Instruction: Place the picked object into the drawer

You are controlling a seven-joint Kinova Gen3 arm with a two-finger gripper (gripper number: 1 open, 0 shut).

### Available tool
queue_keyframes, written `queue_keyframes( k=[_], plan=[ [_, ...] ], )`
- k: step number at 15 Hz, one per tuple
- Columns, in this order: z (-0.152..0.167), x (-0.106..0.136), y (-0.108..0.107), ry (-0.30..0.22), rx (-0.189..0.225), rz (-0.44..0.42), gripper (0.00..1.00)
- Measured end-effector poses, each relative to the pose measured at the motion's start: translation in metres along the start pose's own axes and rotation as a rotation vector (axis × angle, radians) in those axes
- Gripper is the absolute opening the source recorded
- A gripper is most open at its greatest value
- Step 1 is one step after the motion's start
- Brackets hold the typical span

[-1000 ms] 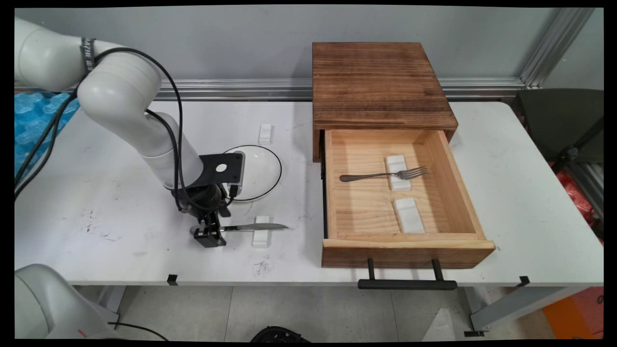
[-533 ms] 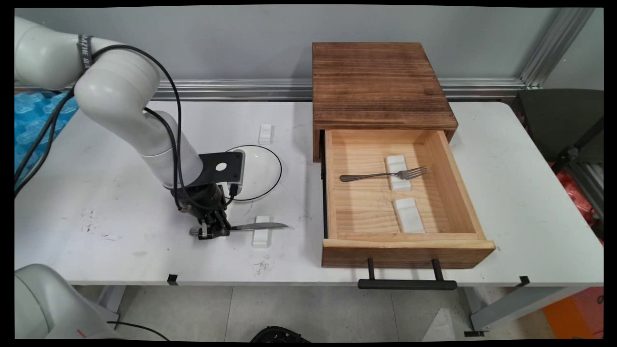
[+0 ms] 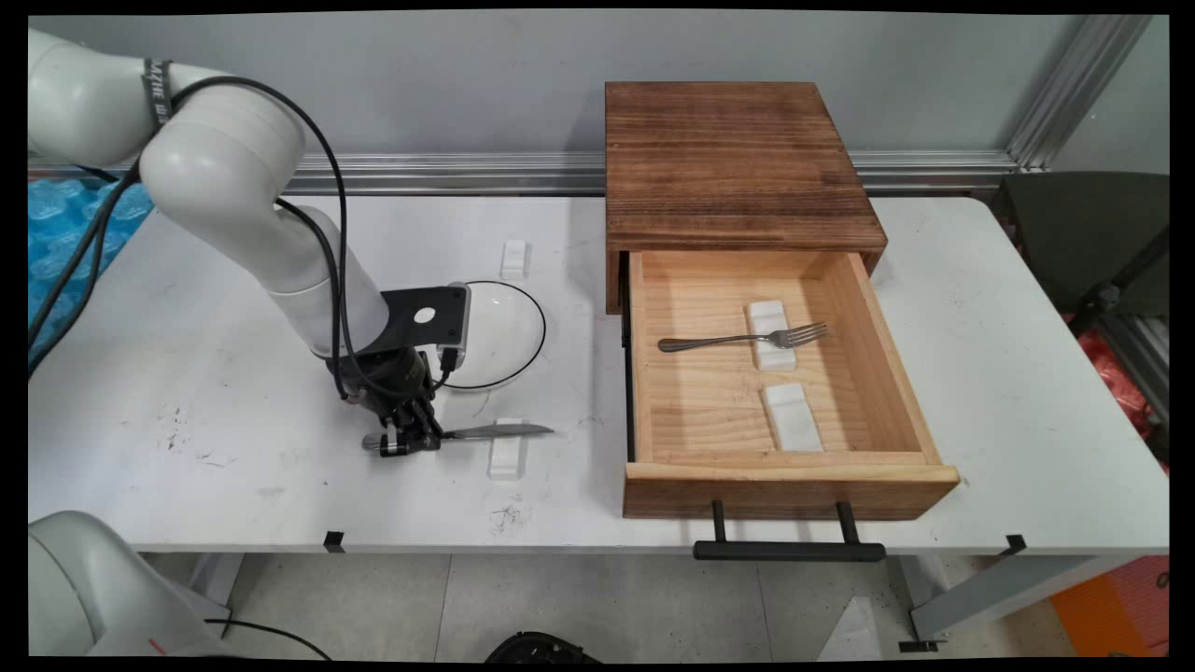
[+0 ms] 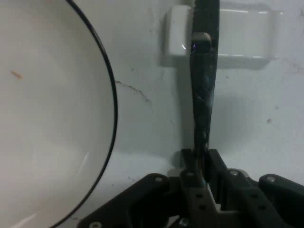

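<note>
My gripper (image 3: 408, 439) is shut on the handle of a metal table knife (image 3: 490, 431) near the table's front, left of centre. The knife lies level, blade pointing right, raised a little above a small white rest (image 3: 506, 459). In the hand view the knife (image 4: 203, 90) runs up from between the shut fingers (image 4: 202, 176), crossing the white rest (image 4: 223, 31) at the top. A white plate with a black rim (image 3: 499, 333) lies just behind the gripper; in the hand view the plate (image 4: 47, 114) fills the left side.
An open wooden drawer (image 3: 780, 471) under a dark wooden box (image 3: 733, 159) stands to the right. It holds a fork (image 3: 742, 339) on a white rest and a second white rest (image 3: 792, 416). Another small white rest (image 3: 514, 258) sits behind the plate.
The gripper closed on the knife's handle and lifted it slightly off the white rest; the hand has risen and shifted a little towards the plate.
</note>
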Motion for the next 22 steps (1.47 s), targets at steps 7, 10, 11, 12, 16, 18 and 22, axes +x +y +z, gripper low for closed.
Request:
queue_keyframes(
  k=[7,10,11,12,16,18,22],
  plan=[
    [-0.018,0.005,-0.003,0.007,-0.013,-0.004,0.0],
    [-0.039,0.005,-0.006,0.001,-0.026,-0.002,0.0],
    [-0.044,0.005,-0.007,-0.002,-0.029,-0.001,0.0],
    [-0.048,0.004,-0.007,-0.004,-0.031,0.0,0.0],
    [-0.078,0.003,-0.012,-0.017,-0.048,0.005,0.0],
    [-0.095,0.004,-0.015,-0.02,-0.059,0.007,0.0],
    [-0.126,0.008,-0.022,-0.022,-0.079,0.01,0.0]
  ],
)
